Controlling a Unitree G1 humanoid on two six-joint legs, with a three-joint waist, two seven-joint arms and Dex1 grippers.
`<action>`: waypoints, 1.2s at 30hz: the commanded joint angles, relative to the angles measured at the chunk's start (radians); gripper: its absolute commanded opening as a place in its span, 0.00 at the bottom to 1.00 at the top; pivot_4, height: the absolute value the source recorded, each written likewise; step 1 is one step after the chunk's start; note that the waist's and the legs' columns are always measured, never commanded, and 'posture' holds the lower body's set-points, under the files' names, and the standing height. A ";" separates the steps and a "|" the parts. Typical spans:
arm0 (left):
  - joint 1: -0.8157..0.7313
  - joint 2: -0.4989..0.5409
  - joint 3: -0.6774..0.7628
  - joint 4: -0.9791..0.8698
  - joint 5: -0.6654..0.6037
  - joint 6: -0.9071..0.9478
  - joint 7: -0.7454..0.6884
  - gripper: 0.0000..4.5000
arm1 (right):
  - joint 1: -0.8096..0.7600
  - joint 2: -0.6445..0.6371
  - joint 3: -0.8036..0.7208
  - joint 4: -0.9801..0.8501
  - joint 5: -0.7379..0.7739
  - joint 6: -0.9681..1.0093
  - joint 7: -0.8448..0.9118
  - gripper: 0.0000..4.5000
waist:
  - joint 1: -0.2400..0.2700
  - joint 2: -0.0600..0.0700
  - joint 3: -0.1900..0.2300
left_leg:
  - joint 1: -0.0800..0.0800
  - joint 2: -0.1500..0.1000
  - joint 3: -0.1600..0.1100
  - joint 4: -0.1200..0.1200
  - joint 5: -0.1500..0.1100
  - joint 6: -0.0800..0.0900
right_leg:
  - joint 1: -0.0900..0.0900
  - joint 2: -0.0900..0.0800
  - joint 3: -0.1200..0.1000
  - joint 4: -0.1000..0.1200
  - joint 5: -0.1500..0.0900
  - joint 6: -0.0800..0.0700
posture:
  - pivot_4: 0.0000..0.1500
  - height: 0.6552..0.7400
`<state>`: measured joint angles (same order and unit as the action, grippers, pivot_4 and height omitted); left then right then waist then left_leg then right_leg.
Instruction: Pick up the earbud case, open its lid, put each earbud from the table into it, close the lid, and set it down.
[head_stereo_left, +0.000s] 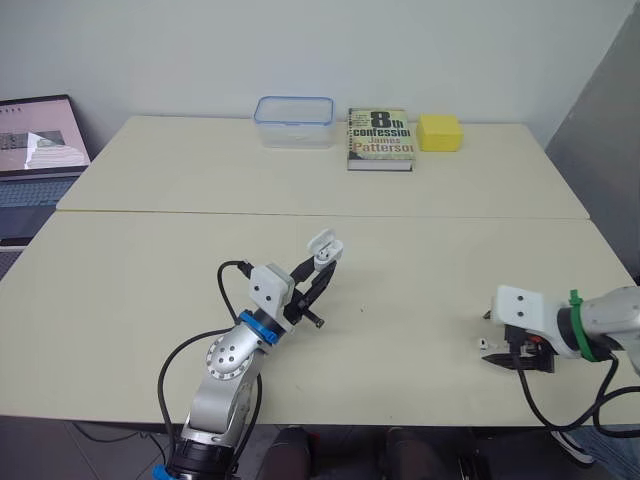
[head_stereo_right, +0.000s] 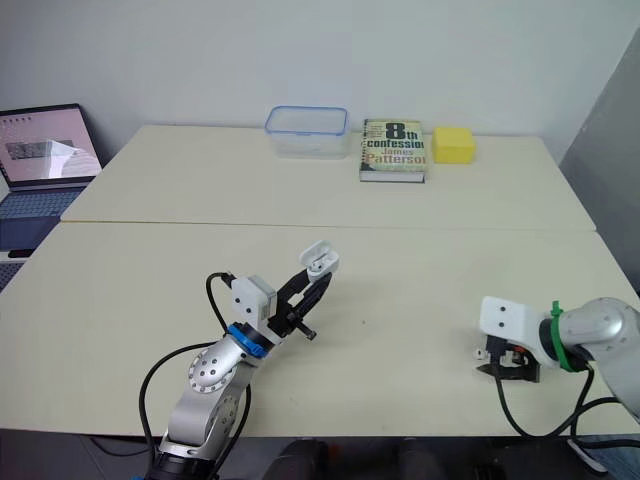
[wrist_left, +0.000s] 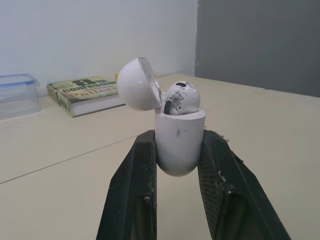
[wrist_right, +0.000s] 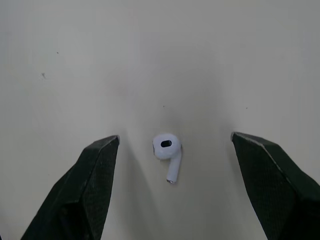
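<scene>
Here the left pincer is clamped on the earbud case, held above the bench with its lid swung open (one earbud sits inside). The right pincer is spread wide, low over the bench, with a second earbud lying between its fingers, touching neither.

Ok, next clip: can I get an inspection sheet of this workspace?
Surface: pale table, two tops butted together.
Job's things: earbud case lid open, one earbud inside; second earbud lying on table.
Clutter: plastic container, book, yellow block at far edge.
Grippers: left gripper shut on earbud case; right gripper open around second earbud.
Cables: black left arm cable looped; black right arm cable hanging.
Surroundings: laptop at left, white wall.
</scene>
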<state>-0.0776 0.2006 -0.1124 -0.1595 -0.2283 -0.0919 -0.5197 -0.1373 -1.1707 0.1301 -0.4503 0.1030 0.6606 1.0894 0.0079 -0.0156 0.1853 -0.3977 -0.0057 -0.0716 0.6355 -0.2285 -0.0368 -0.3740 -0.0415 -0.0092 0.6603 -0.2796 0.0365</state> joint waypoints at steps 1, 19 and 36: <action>0.000 -0.002 -0.002 -0.037 0.003 -0.012 0.004 0.17 | -0.068 0.003 0.065 0.030 -0.049 0.021 0.004 0.83 | 0.000 0.000 0.000 | 0.000 0.000 0.000 0.000 0.000 0.000 | 0.000 0.000 0.000 0.000 0.000 0.000 | 1.00 1.00; 0.021 -0.007 -0.003 -0.050 0.015 -0.016 0.032 0.17 | -0.159 0.032 0.176 0.127 -0.088 0.030 0.095 0.33 | -0.005 -0.001 -0.001 | 0.001 0.000 0.000 0.002 0.000 0.000 | 0.001 0.000 0.000 0.000 0.000 0.000 | 1.00 1.00; -0.006 -0.001 0.006 -0.030 0.000 -0.026 0.011 0.17 | -0.288 0.228 -0.110 -0.020 0.237 0.019 0.075 0.09 | -0.008 -0.001 0.000 | -0.001 0.000 0.000 0.004 0.000 0.000 | 0.000 0.000 0.000 0.001 0.000 0.000 | 1.00 1.00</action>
<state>-0.0607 0.1988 -0.1101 -0.1591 -0.2204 -0.0949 -0.4989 -0.3970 -0.9776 0.0765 -0.4213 0.2667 0.6835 1.1945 0.0001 -0.0162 0.1853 -0.3989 -0.0056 -0.0720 0.6396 -0.2286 -0.0367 -0.3737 -0.0410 -0.0096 0.6612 -0.2794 0.0365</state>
